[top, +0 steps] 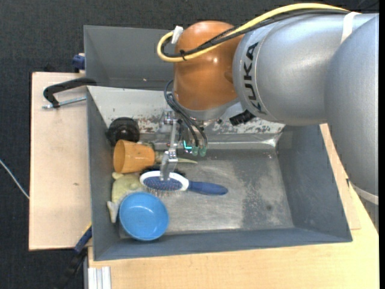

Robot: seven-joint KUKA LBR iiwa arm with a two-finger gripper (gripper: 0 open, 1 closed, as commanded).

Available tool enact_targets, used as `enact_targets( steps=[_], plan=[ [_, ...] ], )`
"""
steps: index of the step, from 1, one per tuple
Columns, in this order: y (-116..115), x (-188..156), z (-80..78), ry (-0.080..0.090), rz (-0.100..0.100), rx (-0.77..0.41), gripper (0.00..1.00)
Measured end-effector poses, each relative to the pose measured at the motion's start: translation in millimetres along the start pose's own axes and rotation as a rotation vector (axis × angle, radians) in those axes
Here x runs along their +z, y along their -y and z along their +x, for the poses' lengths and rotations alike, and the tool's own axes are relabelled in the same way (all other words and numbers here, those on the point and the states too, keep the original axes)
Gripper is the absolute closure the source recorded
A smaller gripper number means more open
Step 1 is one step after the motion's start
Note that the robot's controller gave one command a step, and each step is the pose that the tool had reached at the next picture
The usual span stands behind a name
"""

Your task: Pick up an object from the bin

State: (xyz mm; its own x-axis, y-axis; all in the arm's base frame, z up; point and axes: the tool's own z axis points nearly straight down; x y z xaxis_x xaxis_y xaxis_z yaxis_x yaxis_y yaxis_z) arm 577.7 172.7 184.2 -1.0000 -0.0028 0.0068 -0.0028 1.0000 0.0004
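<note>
The gripper hangs left of frame centre, its tip at the head of the white oval brush with blue bristles and a blue handle. Whether the gripper is open or closed cannot be determined. An orange plastic cup lies on its side just left. A round blue plastic bowl sits below the brush.

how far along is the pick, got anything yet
Done: the gripper sits low in the bin, at the head of the blue-handled brush beside the orange cup. In hand: nothing visibly held; the brush lies on the floor. Left: the grasp and the lift out.
</note>
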Motion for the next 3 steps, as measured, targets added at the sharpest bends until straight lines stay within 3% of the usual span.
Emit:
enact_targets(
  steps=[1,2,3],
  plan=[
    [-0.3,85.3,-7.3,0.017,-0.004,-0.133,0.00],
    [68.7,110.7,17.0,0.017,-0.003,-0.243,0.00],
    [107.0,110.6,40.0,0.017,-0.005,-0.093,0.00]
  ],
)
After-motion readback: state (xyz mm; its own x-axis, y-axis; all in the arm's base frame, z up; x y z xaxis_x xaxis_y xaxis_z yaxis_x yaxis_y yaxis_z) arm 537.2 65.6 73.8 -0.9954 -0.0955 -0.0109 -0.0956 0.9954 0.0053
